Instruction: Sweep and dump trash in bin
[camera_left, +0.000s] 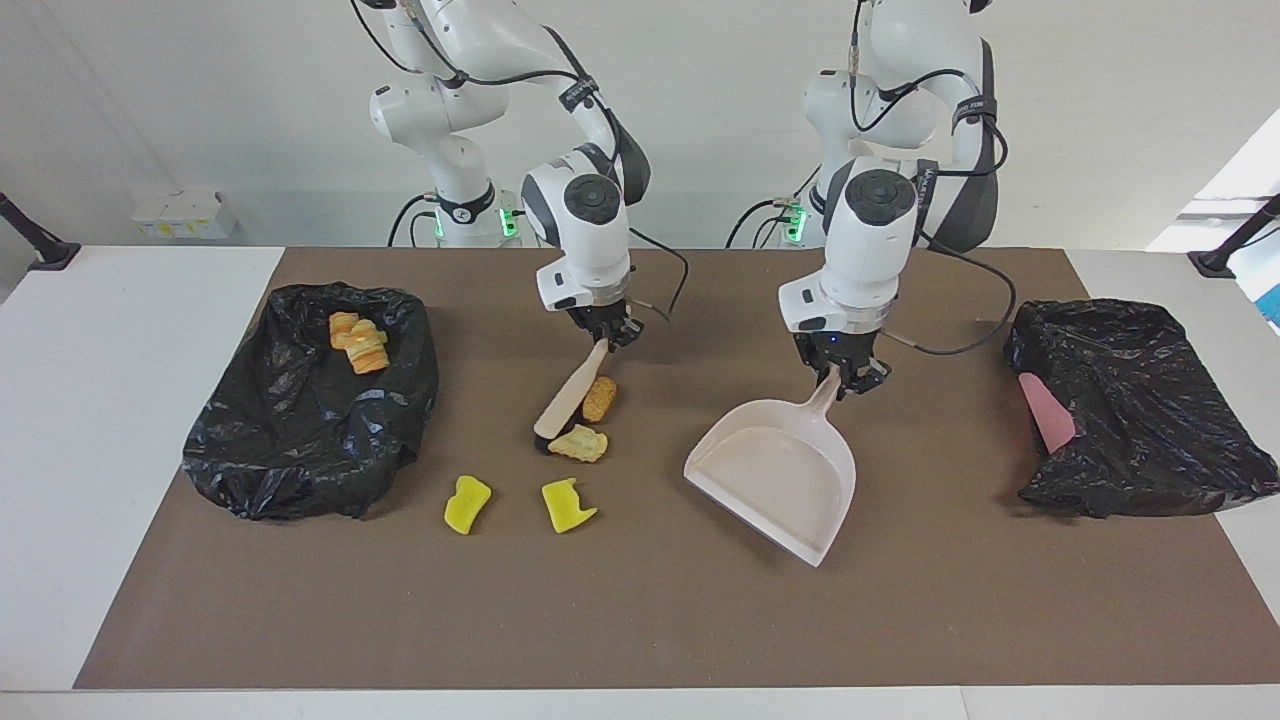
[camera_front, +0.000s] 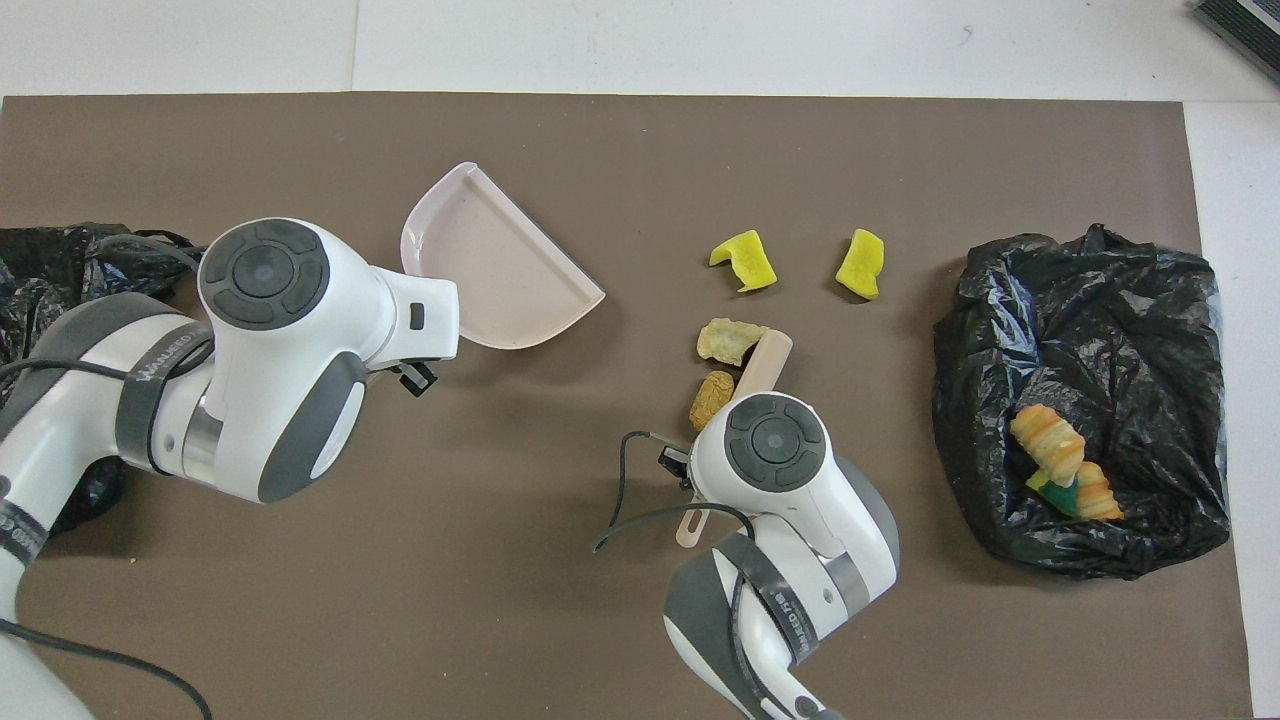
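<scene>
Brown mat (camera_left: 640, 620) looking matt, smooth, sheet-like, lying over white, smooth tabletop (camera_left: 120, 420). Dustpan (camera_left: 778, 475) showing smooth pale pink plastic, slight sheen. Brush (camera_left: 570, 395) showing smooth beige handle, dark bristles at tip. Trash chunks (camera_left: 578, 443) looking spongy, torn, rough, matt. Bin bags (camera_left: 310, 400) showing thin black plastic, crinkled, glossy. Arm shells (camera_front: 270, 340) gleaming in glossy white plastic.
</scene>
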